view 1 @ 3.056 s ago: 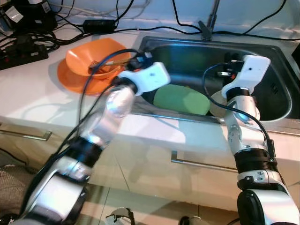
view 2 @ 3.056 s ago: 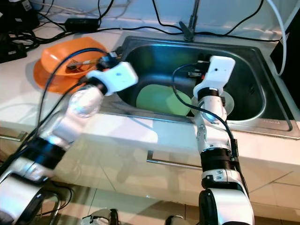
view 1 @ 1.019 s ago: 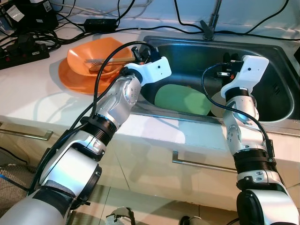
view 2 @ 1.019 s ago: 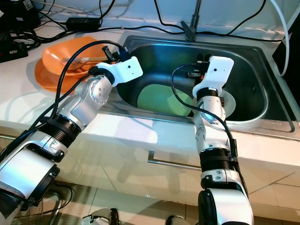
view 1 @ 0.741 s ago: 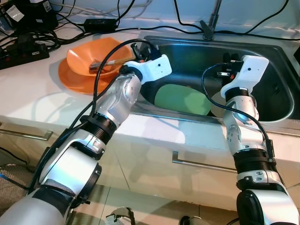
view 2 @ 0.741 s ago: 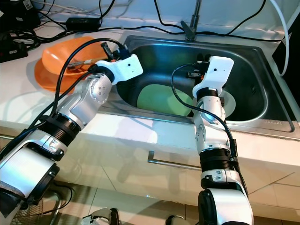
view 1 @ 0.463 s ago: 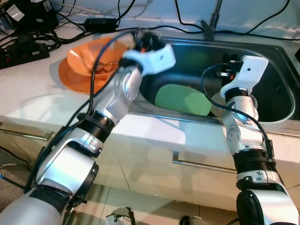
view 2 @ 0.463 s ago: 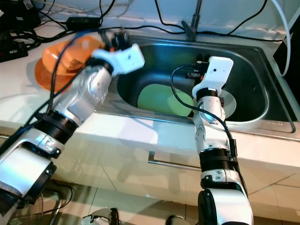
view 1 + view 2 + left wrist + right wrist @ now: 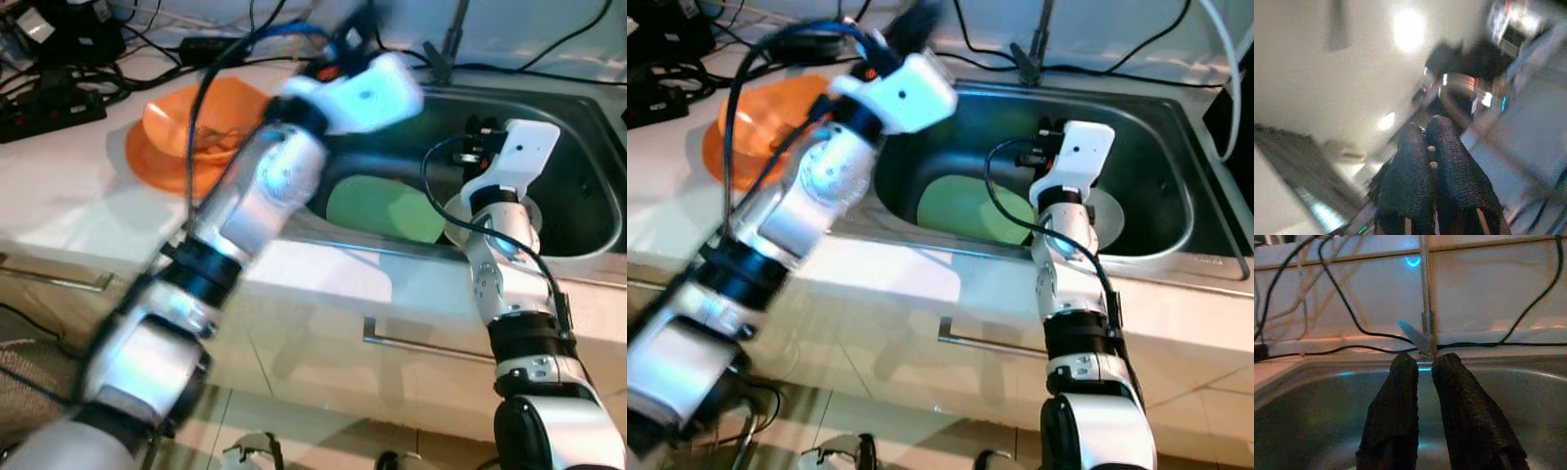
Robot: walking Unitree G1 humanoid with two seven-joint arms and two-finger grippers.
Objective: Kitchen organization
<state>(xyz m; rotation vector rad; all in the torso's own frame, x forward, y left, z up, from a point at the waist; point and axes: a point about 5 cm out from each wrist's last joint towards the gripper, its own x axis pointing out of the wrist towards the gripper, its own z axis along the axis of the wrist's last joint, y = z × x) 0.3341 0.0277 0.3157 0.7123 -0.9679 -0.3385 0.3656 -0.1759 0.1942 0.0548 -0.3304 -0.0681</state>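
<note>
White kitchen surface point(image 9: 69, 186) with a steel sink point(image 9: 578, 127) set in it, cables along the back wall. At far left, black power strip point(image 9: 39, 108) with plugs. Next to it, orange bowl point(image 9: 186, 122) standing on an orange plate point(image 9: 147, 171), some utensil inside the bowl, too blurred to name. Left arm raised high and blurred, wrist above the left edge of the sink; left hand point(image 9: 1428, 147) seen in its wrist view with both fingers pressed together, nothing between them, background unclear. Inside the sink, green plate point(image 9: 377, 208) lying flat on the bottom. Just right of it, pale round dish point(image 9: 1109, 217) partly hidden behind the right arm. Right hand point(image 9: 1420, 369) held over the sink, pointing toward the faucet point(image 9: 1425, 308) at the back rim, fingers slightly apart and holding nothing. Below the surface, cabinet front with a metal handle point(image 9: 421, 343), tiled floor under it.
</note>
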